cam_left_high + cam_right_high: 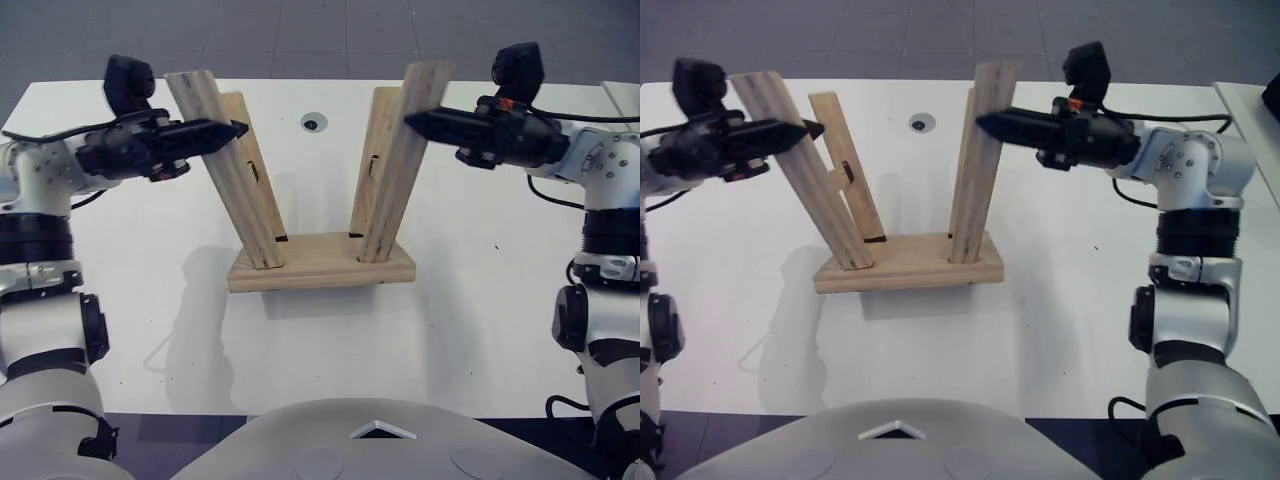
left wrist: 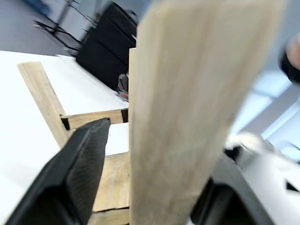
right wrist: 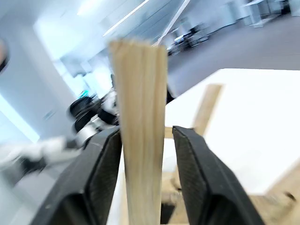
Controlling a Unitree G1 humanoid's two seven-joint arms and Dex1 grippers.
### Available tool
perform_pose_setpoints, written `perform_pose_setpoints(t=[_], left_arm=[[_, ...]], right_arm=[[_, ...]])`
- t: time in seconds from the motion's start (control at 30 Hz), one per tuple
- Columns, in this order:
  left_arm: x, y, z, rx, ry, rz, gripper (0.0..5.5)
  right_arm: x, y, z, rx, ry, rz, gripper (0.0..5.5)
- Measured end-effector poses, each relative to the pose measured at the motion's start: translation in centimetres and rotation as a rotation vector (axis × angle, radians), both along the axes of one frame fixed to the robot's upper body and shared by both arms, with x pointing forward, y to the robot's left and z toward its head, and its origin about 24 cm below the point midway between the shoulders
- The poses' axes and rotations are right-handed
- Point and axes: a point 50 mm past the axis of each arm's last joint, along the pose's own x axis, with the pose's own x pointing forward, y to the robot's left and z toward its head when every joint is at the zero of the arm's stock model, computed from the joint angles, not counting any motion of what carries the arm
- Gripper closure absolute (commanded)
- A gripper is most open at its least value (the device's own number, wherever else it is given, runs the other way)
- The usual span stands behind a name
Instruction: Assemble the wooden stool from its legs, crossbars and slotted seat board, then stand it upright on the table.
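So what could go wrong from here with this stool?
The stool is upside down on its seat board, legs splayed upward. The left gripper and right gripper meet it only at two leg tops, so flipping may lever those legs loose or let it slip.

The left arm (image 1: 45, 175) is raised with its elbow out to the side and its forearm running level, inward toward the middle; the left gripper (image 1: 236, 128) points to the robot's right, its two black fingers (image 2: 86, 159) on either side of the upper part of the left stool leg (image 1: 222, 165), the far finger a little apart from the wood; the right arm (image 1: 605, 165) mirrors that pose, forearm level and turned inward; the right gripper (image 1: 410, 120) points to the robot's left at like height, straddling the right stool leg (image 1: 398, 165) near its top, one finger (image 3: 101, 173) against it, the other just beside it with a slim gap.
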Motion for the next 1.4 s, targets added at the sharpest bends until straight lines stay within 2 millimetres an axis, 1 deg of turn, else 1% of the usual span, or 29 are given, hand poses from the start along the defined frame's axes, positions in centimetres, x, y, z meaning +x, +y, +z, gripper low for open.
perform_pose_setpoints(t=[0.07,0.1,0.13,0.17,0.23,0.27,0.3,0.33,0.37,0.4,0.43,0.5,0.6,0.7,0.77,0.8,0.9,0.97,1.0,1.03,1.07,1.17,1.2,1.27,1.33,1.4], left_arm=[[1.2,-0.2,-2.3,-0.006,0.121,0.126,2.37],[1.7,-0.1,-3.4,-0.021,0.184,0.211,2.17],[2.1,0.1,-4.6,-0.040,0.249,0.299,2.02],[2.3,0.3,-5.4,-0.091,0.293,0.368,1.81],[3.0,1.0,-6.2,-0.196,0.341,0.533,1.44],[3.3,1.5,-6.3,-0.233,0.362,0.603,1.29],[3.5,2.2,-6.5,-0.288,0.388,0.687,1.09],[3.6,2.8,-6.6,-0.335,0.408,0.746,1.00],[3.6,3.2,-6.6,-0.356,0.418,0.775,0.74],[3.5,3.7,-6.6,-0.374,0.429,0.802,0.61],[3.5,3.9,-6.5,-0.381,0.433,0.813,0.47],[3.3,5.0,-6.0,-0.421,0.426,0.847,0.14],[3.0,5.7,-5.5,-0.408,0.411,0.840,0.10],[2.9,5.5,-5.3,-0.330,0.387,0.794,0.10],[2.9,5.9,-5.6,-0.295,0.365,0.841,0.10],[2.9,6.7,-5.7,-0.275,0.333,0.911,0.10],[2.3,8.6,-5.7,-0.234,0.249,1.027,0.10],[1.2,10.5,-5.5,-0.196,0.182,1.070,0.10],[0.8,11.0,-5.4,-0.182,0.160,1.073,0.10],[-0.2,11.9,-5.2,-0.152,0.110,1.059,0.10],[-0.8,12.3,-5.0,-0.123,0.078,1.043,0.10],[-2.3,12.4,-4.4,-0.032,-0.018,0.960,0.10],[-3.2,12.0,-4.2,0.035,-0.079,0.893,0.10],[-4.5,10.9,-4.5,0.152,-0.163,0.777,0.10],[-6.3,9.1,-5.8,0.297,-0.233,0.608,0.10],[-7.5,7.9,-6.8,0.391,-0.273,0.497,0.10]], right_arm=[[0.9,-0.2,-2.1,0.010,0.122,-0.102,2.66],[1.2,-0.4,-3.3,0.022,0.181,-0.163,2.47],[1.6,-0.7,-4.5,0.041,0.233,-0.229,2.33],[1.8,-1.0,-5.4,0.061,0.268,-0.291,2.14],[2.3,-1.5,-6.7,0.107,0.309,-0.415,1.81],[2.5,-1.8,-7.1,0.126,0.316,-0.462,1.67],[2.6,-2.1,-7.3,0.144,0.315,-0.509,1.49],[2.6,-2.4,-7.5,0.154,0.315,-0.533,1.41],[2.5,-2.5,-7.6,0.152,0.313,-0.537,1.16],[2.3,-2.6,-7.6,0.139,0.295,-0.532,1.03],[2.2,-2.6,-7.5,0.126,0.282,-0.528,0.90],[1.8,-2.6,-7.0,0.090,0.231,-0.499,0.59],[1.3,-2.1,-6.8,0.013,0.175,-0.447,0.12],[0.9,-1.5,-6.3,-0.031,0.133,-0.411,0.12],[0.8,-1.1,-6.1,-0.055,0.112,-0.391,0.12],[0.7,-0.8,-6.1,-0.085,0.092,-0.379,0.12],[0.3,-0.1,-6.6,-0.175,0.041,-0.350,0.12],[-0.2,0.5,-6.9,-0.257,-0.039,-0.297,0.12],[-0.4,0.5,-6.8,-0.282,-0.068,-0.282,0.12],[-0.6,0.6,-6.6,-0.338,-0.140,-0.239,0.12],[-0.8,0.5,-6.4,-0.377,-0.187,-0.216,0.12],[-0.8,0.6,-6.3,-0.468,-0.302,-0.160,0.12],[-0.8,0.7,-6.4,-0.495,-0.340,-0.135,0.12],[-0.5,0.9,-6.9,-0.530,-0.364,-0.107,0.12],[0.1,1.1,-7.2,-0.585,-0.400,-0.065,0.12],[0.9,1.6,-7.4,-0.630,-0.442,-0.026,0.12]])
